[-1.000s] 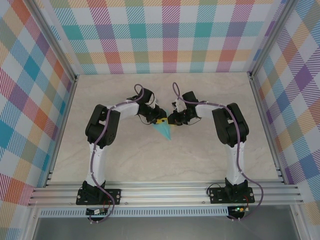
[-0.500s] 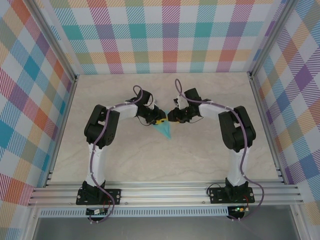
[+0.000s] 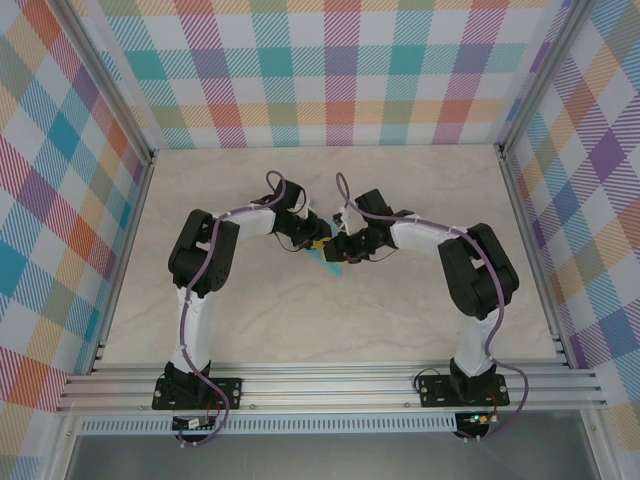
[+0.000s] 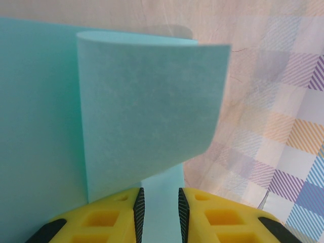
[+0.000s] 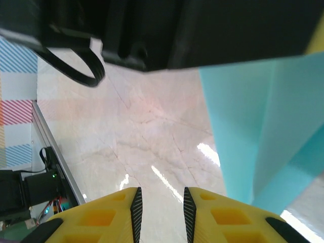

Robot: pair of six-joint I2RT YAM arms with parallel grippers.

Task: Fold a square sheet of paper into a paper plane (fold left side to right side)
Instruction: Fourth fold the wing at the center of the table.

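Observation:
The square sheet of paper (image 3: pixel 331 264) is folded into a narrow turquoise pointed shape, held on the table at mid-table. My left gripper (image 3: pixel 318 242) is shut on its upper end. In the left wrist view the paper (image 4: pixel 147 111) runs between the pads of the left gripper (image 4: pixel 157 215), and a loose flap curls over in front. My right gripper (image 3: pixel 338 250) sits close against the paper's right side. In the right wrist view that gripper (image 5: pixel 160 215) stands open with only bare table between its fingers, and the paper (image 5: pixel 263 126) hangs to the right.
The marble-look table (image 3: pixel 260 310) is walled by checked panels (image 3: pixel 340 70), with an aluminium rail (image 3: pixel 330 385) along the near edge. The left arm's black wrist body (image 5: pixel 177 30) hangs close above the right gripper.
The right gripper has opened and slid down and left against the paper, now covering part of it in the top view. The left gripper has kept its hold and barely moved.

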